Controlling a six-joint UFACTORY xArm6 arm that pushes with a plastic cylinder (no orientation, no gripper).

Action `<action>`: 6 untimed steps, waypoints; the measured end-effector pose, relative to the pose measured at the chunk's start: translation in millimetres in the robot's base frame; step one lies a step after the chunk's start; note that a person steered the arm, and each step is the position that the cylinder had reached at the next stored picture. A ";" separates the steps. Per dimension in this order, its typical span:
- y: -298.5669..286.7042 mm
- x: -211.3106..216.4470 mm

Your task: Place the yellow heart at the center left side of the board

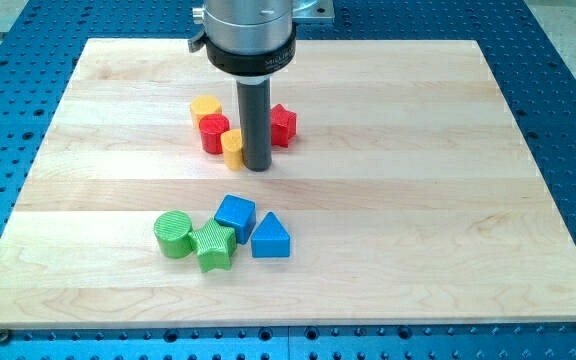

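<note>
**Tip beside the yellow heart, above the board's middle**

Nearest the view's bottom, four blocks sit clustered on the wooden counter [448,230], a little left of centre. The green cylinder [174,234] is leftmost; the green star [215,246] touches it on its right. The blue cube [235,216] stands just above the star, and the blue triangle [270,238] lies just to the cube's right, at the cluster's right end.

Well apart from these, toward the view's top, comes a second cluster. The yellow heart [232,147] is its nearest block, above the board's centre and slightly left of it, partly hidden by the rod. My tip [257,166] rests on the counter just beside the heart's right edge; whether they touch I cannot tell. There is no gripper here to be open or closed: the arm ends in the plain dark rod.

Touching the heart at its upper left is a red block [213,133] of unclear shape. Behind that sits a yellow block [205,107], roughly hexagonal. To the rod's right, another red block [284,125] shows, partly covered by the rod.
</note>
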State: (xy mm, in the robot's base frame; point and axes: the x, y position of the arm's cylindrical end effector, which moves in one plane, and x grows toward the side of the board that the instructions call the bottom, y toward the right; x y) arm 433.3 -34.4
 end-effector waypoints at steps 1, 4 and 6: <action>-46.2 3.7; -105.5 -2.5; -130.0 28.2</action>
